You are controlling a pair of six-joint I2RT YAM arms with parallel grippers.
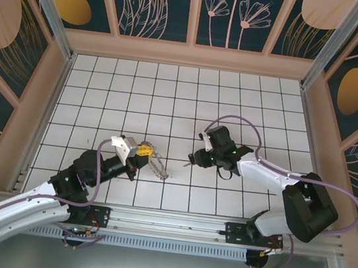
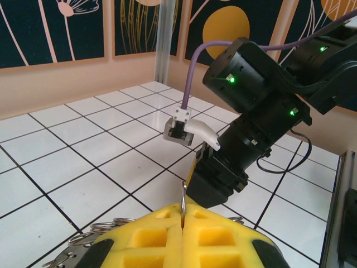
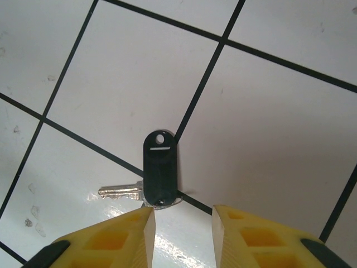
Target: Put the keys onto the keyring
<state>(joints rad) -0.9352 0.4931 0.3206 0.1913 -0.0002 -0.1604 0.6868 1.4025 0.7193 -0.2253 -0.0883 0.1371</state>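
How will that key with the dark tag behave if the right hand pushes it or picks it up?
The keys lie flat on glossy tile, so they'd probably slide, not roll, when nudged. The tag and blade look joined by a small ring, so they'd likely dangle once lifted. Thin and small, so probably light.

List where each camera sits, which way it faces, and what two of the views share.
Top external: above and behind the arms, looking down on the tiled floor; it shows the left gripper and the right gripper.
Left wrist: low on the left arm, facing across the floor toward the right arm; its yellow gripper is shut on the keyring.
Right wrist: pointing straight down at the key; its open gripper sits at the bottom edge.
Shared: top and left wrist views both show the keyring and the right arm.
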